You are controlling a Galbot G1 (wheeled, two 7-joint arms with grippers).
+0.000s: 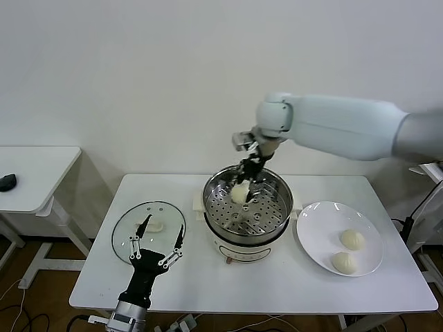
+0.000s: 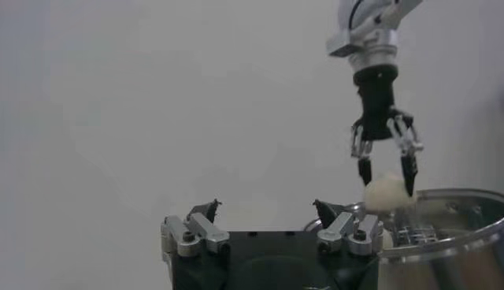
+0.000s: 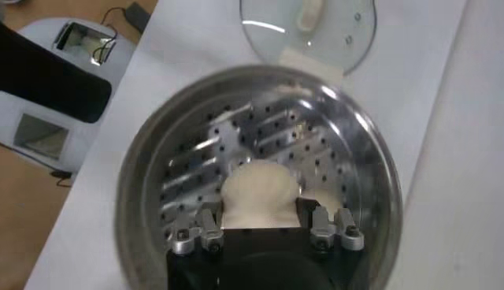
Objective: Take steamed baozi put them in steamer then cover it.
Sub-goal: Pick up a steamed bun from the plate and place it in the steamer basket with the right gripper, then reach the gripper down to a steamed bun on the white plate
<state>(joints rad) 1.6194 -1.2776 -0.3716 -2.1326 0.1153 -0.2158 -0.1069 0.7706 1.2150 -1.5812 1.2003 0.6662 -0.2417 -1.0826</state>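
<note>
Cream-white bun (image 1: 239, 194) pinched between the right gripper (image 1: 247, 184) fingers (image 2: 409, 175), hanging just inside the steamer (image 1: 247, 205) over the holed tray (image 3: 236, 150). In the right wrist view a second pale bun (image 3: 332, 198) seems to lie on the tray right beside it, half hidden. Lower until your bun touches the tray, set it on bare holes clear of that neighbour, then spread the fingers and lift straight up so nothing drags. Mind the steel rim, close to the fingers. Two more buns (image 1: 352, 239) wait on the white plate (image 1: 320, 220), on the tabletop (image 1: 277, 277) right of the steamer. Glass lid (image 1: 148, 230) lies flat on the left, handle up. Left gripper (image 1: 158, 236) hovers over the lid, fingers spread, holding nothing, out of your way.
</note>
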